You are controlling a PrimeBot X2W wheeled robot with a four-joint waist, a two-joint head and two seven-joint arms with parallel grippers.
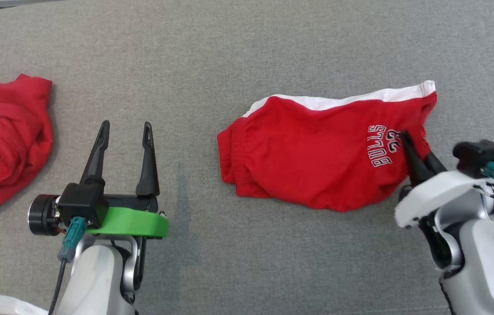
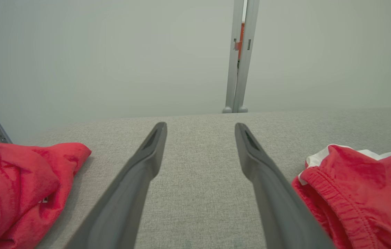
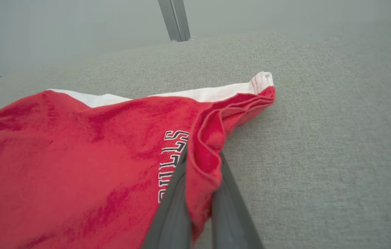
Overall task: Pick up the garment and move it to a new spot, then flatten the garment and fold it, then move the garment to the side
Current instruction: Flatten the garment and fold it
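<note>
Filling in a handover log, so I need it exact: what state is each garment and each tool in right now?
Bulls shorts: lying spread but rumpled, leg hem pinched.
red garment: crumpled heap, apart from both tools.
left tool: open, holding nothing.
right tool: shut on the Bulls shorts' hem.

The garment (image 3: 78,155) hides the right fingers' (image 3: 171,218) tips — seemingly clamped — and a second cloth (image 1: 6,140) runs off-frame.
</note>
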